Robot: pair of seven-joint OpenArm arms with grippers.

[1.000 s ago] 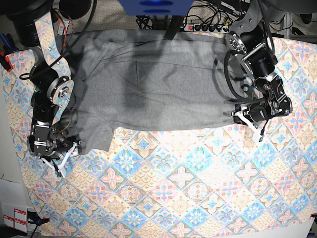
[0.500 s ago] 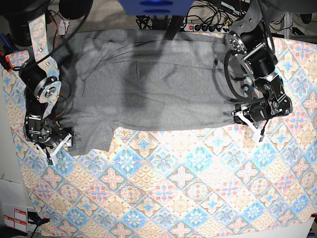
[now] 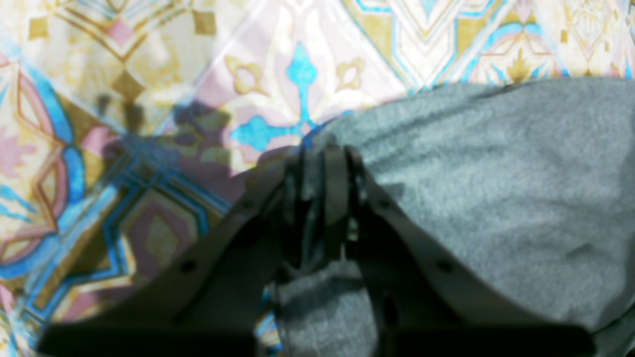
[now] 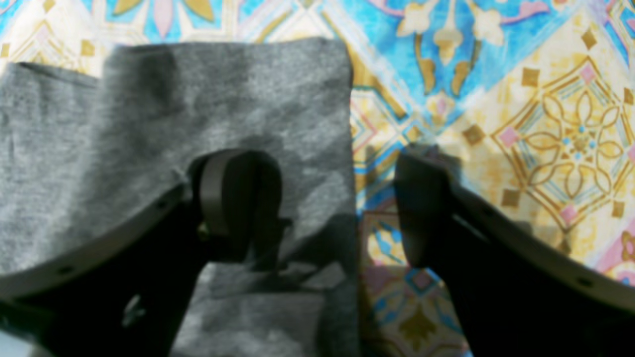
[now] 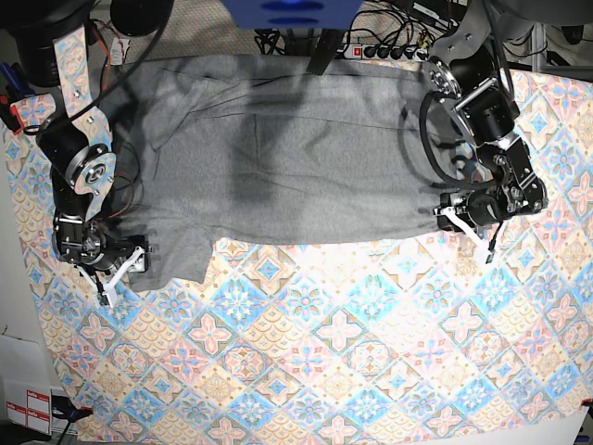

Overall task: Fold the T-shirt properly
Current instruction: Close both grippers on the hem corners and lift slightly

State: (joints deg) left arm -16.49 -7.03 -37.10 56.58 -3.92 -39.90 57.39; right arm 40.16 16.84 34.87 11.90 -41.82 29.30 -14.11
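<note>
1. Flat on the tablecloth [image 5: 371, 352] lies the T-shirt [image 5: 287, 148].
2. Left gripper [image 3: 320, 163] is clenched on the shirt's corner.
3. Right gripper [image 4: 337, 203] is spread wide, one finger [image 4: 233, 198] on the sleeve.

T-shirt [image 5: 287, 153]: plain heather-grey jersey, spread flat and lengthwise across the far half of the table [image 5: 352, 352], showing soft creases and shadows but no print. One short sleeve projects toward the near side at the base view's left end; its straight hem edge shows in the right wrist view. The opposite end's near corner is bunched upward.
</note>
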